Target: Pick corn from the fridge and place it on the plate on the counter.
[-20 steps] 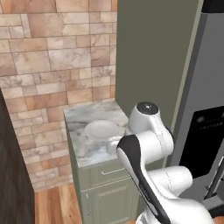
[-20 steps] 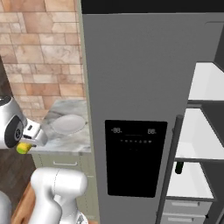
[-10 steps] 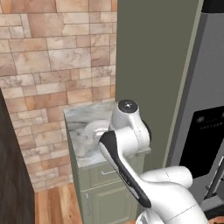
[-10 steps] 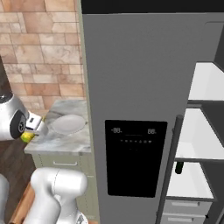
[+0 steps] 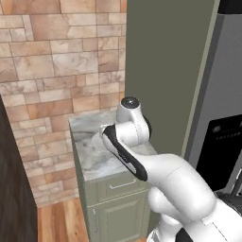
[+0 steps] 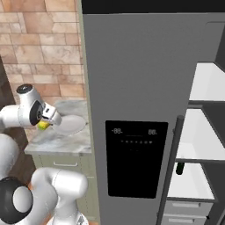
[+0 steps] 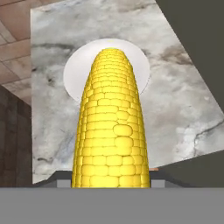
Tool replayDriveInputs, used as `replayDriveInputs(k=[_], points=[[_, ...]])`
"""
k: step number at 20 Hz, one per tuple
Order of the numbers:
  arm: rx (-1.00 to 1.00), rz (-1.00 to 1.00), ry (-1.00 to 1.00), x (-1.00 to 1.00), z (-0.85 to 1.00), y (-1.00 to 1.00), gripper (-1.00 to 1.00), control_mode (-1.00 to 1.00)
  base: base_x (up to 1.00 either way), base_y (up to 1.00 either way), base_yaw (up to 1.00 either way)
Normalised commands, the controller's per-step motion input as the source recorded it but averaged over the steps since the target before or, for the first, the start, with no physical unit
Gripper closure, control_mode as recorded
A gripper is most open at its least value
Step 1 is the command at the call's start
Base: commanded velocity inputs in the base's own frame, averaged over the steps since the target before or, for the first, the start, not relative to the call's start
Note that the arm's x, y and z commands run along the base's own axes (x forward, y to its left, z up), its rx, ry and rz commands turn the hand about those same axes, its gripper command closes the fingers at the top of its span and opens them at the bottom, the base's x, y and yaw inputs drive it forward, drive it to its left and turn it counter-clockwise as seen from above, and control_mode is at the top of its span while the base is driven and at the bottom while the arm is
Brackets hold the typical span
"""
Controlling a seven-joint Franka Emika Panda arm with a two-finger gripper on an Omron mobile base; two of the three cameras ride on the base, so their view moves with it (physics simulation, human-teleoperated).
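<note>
Holding the corn (image 7: 111,127) firmly between its fingers, the pincer (image 6: 45,122) hangs above the bench (image 6: 57,138), over the edge of the plate (image 6: 70,125). In the hand view the cob fills the middle and points away from the pincer, its tip lying over the white plate below, which sits on the grey marble top. The corn is in the air and does not touch the plate. In the right base view a small yellow-green piece shows under the pincer, just beside the plate's near rim. The fridge (image 6: 140,101) stands to the right of the pincer and the plate, its black dispenser panel (image 6: 135,156) facing forward. Beyond it the white shelves (image 6: 197,149) are visible, with a dark green bottle (image 6: 179,168) on one of them. In the left base view the white arm (image 5: 137,142) covers the plate.
</note>
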Motion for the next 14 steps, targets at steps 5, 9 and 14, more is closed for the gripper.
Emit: replayDriveInputs(k=[5,9,14], points=[[0.01,0.01,0.03,0.96,-0.01,-0.03,1.0,-1.0,0.0,0.0,0.0],[0.0,0.0,0.04,0.78,-0.19,-0.15,1.0,-1.0,0.0,0.0,0.0],[0.0,0.0,0.0,0.04,-0.51,-0.01,1.0,-1.0,0.0,0.0,0.0]])
